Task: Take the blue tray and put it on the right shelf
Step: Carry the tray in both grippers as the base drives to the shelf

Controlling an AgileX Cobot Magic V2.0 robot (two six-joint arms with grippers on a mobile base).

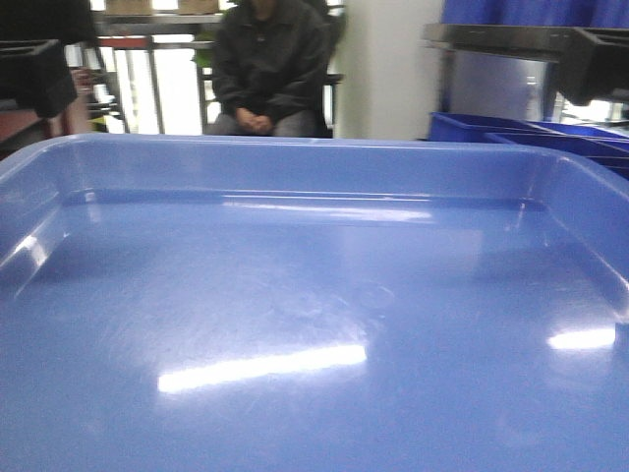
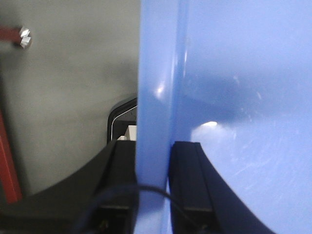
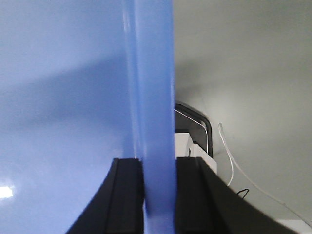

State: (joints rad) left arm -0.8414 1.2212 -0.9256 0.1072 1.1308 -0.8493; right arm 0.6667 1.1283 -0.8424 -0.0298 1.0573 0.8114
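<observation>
The blue tray is glossy and fills most of the front view, close to the camera. In the left wrist view my left gripper is shut on the tray's rim, with one black finger inside the tray and the other outside. In the right wrist view my right gripper is shut on the opposite rim the same way. The right shelf is a shiny steel rack edge at the upper right, beyond the tray.
Deep blue storage bins stand under the steel shelf at the right. A seated person in dark clothes is straight ahead behind the tray. Black blocks show at the upper left and upper right. Grey floor lies below both wrists.
</observation>
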